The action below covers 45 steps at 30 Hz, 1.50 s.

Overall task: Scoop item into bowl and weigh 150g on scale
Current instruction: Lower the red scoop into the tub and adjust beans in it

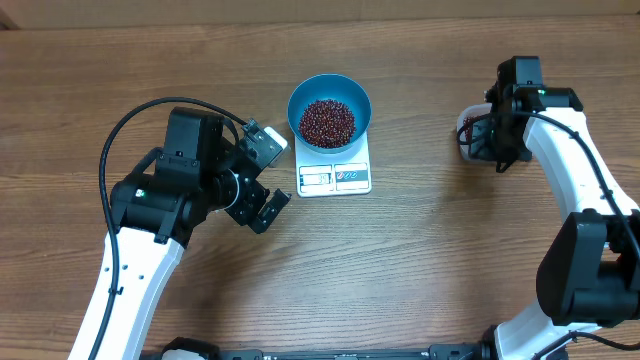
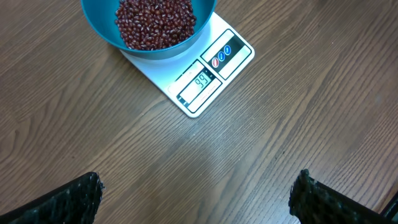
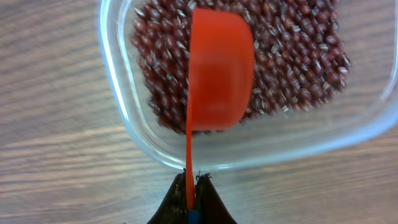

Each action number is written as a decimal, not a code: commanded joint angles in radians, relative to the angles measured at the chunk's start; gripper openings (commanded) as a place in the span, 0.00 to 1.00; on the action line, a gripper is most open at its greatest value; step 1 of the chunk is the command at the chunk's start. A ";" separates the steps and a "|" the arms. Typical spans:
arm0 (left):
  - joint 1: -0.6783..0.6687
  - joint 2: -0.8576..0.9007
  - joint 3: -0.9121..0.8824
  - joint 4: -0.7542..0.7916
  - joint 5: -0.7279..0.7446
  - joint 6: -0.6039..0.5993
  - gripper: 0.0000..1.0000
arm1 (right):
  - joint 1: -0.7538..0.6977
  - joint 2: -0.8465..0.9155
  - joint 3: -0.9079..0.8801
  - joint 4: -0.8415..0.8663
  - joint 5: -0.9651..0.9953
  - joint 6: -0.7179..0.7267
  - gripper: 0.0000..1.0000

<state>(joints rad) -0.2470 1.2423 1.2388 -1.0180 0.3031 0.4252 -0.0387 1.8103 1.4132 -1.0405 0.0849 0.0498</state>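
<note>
Bench (image 1: 420, 260) from overhead: wood-grain, with scale (image 1: 334, 178) in the middle of the far half, display edge turned to the near edge. On the scale, blue bowl (image 1: 296, 108), upright, holding a heap of beans (image 1: 327, 122). Just left of the scale, left hand (image 1: 272, 178), released, spread wide and gripping nothing, apart from bowl and scale. Toward the right edge, right hand (image 1: 492, 140) over a clear tub (image 1: 466, 125), mostly hidden there by the arm.

Left wrist: bowl and scale at the top of the view, bowl on the end of the scale away from the display. Beans covering the bowl's bottom. Display lit, digits too small to read surely. Two dark fingers (image 2: 68, 202) in the bottom corners, well apart, only bare bench between.

Right wrist: right hand clenched on the thin handle of a red scoop (image 3: 217, 74), handle pinched edge-on at the bottom of the view. Scoop's cup tipped on its side over the tub; touching the beans below or not, cannot tell. More beans spread across the tub floor. Tub flat on the bench.
</note>
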 commanded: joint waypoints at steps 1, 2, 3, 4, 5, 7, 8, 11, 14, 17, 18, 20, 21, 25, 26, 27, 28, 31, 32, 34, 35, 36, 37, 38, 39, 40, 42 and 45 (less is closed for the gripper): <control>-0.002 0.008 0.026 0.001 0.001 0.000 1.00 | -0.002 -0.002 0.000 -0.032 0.097 0.005 0.04; -0.002 0.008 0.026 0.001 0.001 0.000 1.00 | -0.002 -0.002 0.000 -0.042 0.119 0.005 0.04; -0.002 0.008 0.026 0.001 0.001 0.000 1.00 | -0.002 -0.002 0.000 -0.048 0.132 0.005 0.04; -0.002 0.008 0.026 0.001 0.001 0.000 1.00 | -0.002 -0.002 0.000 -0.054 0.140 0.005 0.04; -0.002 0.008 0.026 0.001 0.001 0.000 1.00 | -0.002 -0.002 0.000 -0.055 0.140 0.005 0.04; -0.002 0.008 0.026 0.001 0.001 0.000 1.00 | -0.002 -0.002 0.000 -0.052 0.139 0.005 0.04; -0.002 0.008 0.026 0.001 0.001 0.000 1.00 | -0.002 -0.002 0.000 -0.049 0.139 0.005 0.04; -0.002 0.008 0.026 0.001 0.000 0.000 1.00 | -0.002 -0.002 0.000 -0.042 0.105 0.006 0.04; -0.002 0.008 0.026 0.001 0.001 0.000 1.00 | -0.002 -0.002 0.000 -0.034 0.095 0.010 0.04; -0.002 0.008 0.026 0.001 0.001 0.000 1.00 | -0.002 -0.002 0.000 -0.018 0.098 0.010 0.04; -0.002 0.008 0.026 0.001 0.001 0.000 1.00 | -0.002 -0.002 0.000 -0.011 0.097 0.010 0.04; -0.002 0.008 0.026 0.001 0.001 0.000 1.00 | -0.002 -0.002 0.000 0.002 0.097 0.010 0.04; -0.002 0.008 0.026 0.001 0.001 0.000 1.00 | -0.002 -0.002 0.000 0.007 0.097 0.009 0.04; -0.002 0.008 0.026 0.001 0.001 0.000 1.00 | -0.002 -0.002 0.000 0.018 0.097 0.001 0.04; -0.002 0.008 0.026 0.001 0.001 0.000 1.00 | -0.002 -0.002 0.000 0.018 0.097 0.001 0.04; -0.002 0.008 0.026 0.001 0.001 0.000 1.00 | -0.002 -0.002 0.000 0.018 0.098 0.001 0.04; -0.002 0.008 0.026 0.001 0.001 0.000 1.00 | -0.002 -0.002 0.000 0.019 0.098 0.001 0.04; -0.002 0.008 0.026 0.001 0.001 0.000 0.99 | -0.002 -0.002 0.000 0.030 0.098 -0.007 0.04; -0.002 0.008 0.026 0.001 0.000 0.000 1.00 | -0.002 -0.001 0.000 0.037 0.097 -0.011 0.04; -0.002 0.008 0.026 0.001 0.001 0.000 1.00 | -0.002 -0.001 0.000 0.042 0.098 -0.022 0.04; -0.002 0.008 0.026 0.001 0.001 0.000 1.00 | -0.002 -0.002 0.000 0.041 0.098 -0.026 0.04; -0.002 0.008 0.026 0.001 0.001 0.000 1.00 | -0.002 -0.001 0.000 0.040 0.098 -0.029 0.04; -0.002 0.008 0.026 0.001 0.001 0.000 1.00 | -0.002 -0.001 0.000 0.040 0.098 -0.039 0.04; -0.002 0.008 0.026 0.001 0.001 0.000 1.00 | -0.002 -0.002 0.000 0.041 0.098 -0.052 0.04; -0.002 0.008 0.026 0.001 0.001 0.000 1.00 | -0.002 -0.001 0.000 0.041 0.098 -0.060 0.04; -0.002 0.008 0.026 0.001 0.001 0.000 1.00 | -0.002 -0.001 0.000 0.042 0.106 -0.063 0.04; -0.002 0.008 0.026 0.001 0.001 0.000 1.00 | -0.002 -0.002 0.000 0.042 0.120 -0.063 0.04; -0.002 0.008 0.026 0.001 0.001 0.000 1.00 | -0.002 -0.001 0.000 0.042 0.126 -0.079 0.04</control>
<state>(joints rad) -0.2470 1.2423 1.2388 -1.0180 0.3031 0.4252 -0.0387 1.8103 1.4132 -1.0065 0.1913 -0.0021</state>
